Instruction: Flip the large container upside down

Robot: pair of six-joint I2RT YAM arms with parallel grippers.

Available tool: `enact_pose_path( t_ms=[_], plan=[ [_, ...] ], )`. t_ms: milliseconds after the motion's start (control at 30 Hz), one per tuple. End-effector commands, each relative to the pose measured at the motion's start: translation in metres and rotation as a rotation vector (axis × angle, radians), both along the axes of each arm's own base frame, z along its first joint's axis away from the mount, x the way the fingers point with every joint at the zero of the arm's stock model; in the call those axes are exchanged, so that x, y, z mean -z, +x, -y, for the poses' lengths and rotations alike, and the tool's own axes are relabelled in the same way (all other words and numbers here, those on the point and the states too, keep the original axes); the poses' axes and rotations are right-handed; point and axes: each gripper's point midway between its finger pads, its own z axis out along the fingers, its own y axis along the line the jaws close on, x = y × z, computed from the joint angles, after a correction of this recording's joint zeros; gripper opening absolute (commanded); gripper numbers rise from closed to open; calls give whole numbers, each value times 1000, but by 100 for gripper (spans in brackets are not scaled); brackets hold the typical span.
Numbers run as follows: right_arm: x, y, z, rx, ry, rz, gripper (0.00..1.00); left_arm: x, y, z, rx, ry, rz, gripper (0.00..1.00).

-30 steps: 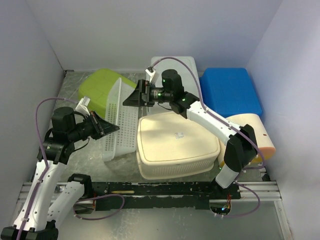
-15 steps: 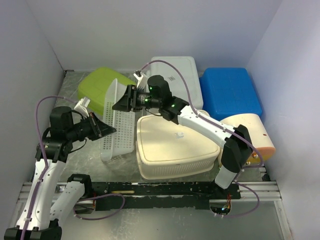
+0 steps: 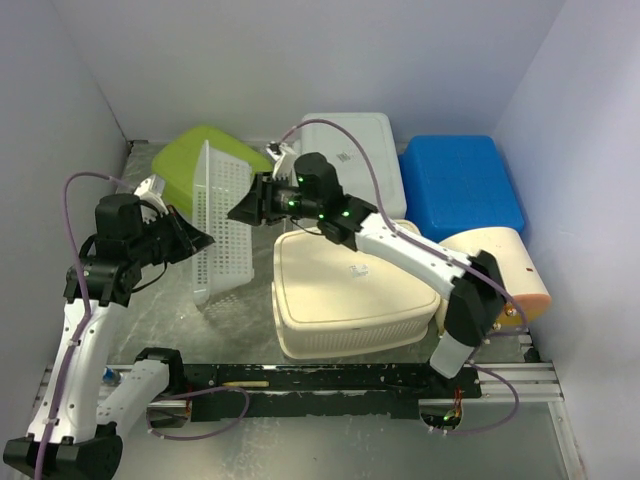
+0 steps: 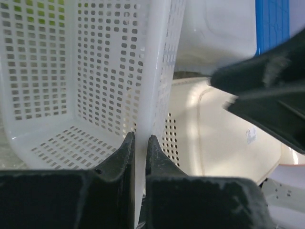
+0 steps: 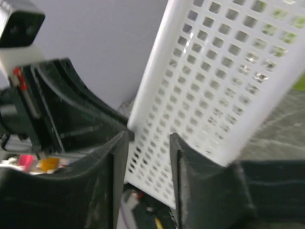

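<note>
Tipped steeper since before: white mesh basket (image 3: 215, 225) — your left gripper (image 3: 203, 239) pinches its wall, right gripper (image 3: 236, 212) gapes at its rim; cream box (image 3: 350, 295) lies just right of both.

This looks like a robotics lab test cell. Plain panels (image 3: 300, 60) box in a metal worktop (image 3: 170, 325), and two cabled arms (image 3: 400, 240) are bolted to a black rail (image 3: 330, 378).
</note>
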Motion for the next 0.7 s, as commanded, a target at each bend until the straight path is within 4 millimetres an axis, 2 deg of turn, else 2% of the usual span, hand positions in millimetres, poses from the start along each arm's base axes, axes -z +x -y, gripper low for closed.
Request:
enact_pose_path(
  t_ms=[0,67,200,267,400,500,667],
  plan=[
    [-37,15,51,185,-25,168,51,3,17,-25,-152,64,-23,7],
    [-27,22,73,246,-84,171,57,-2,23,-21,-128,57,-19,7],
    [-7,37,119,368,-153,139,62,-24,23,-2,-40,-26,14,7],
    [0,44,144,427,-162,112,63,-36,19,8,-1,-79,35,7],
    [4,60,191,538,-164,92,64,-62,-1,30,90,-217,7,7],
    [-2,67,209,583,-180,115,65,-59,-12,37,127,-252,-73,7],
    [-8,74,214,586,-208,144,65,-27,-35,48,159,-350,-255,7]
  ],
)
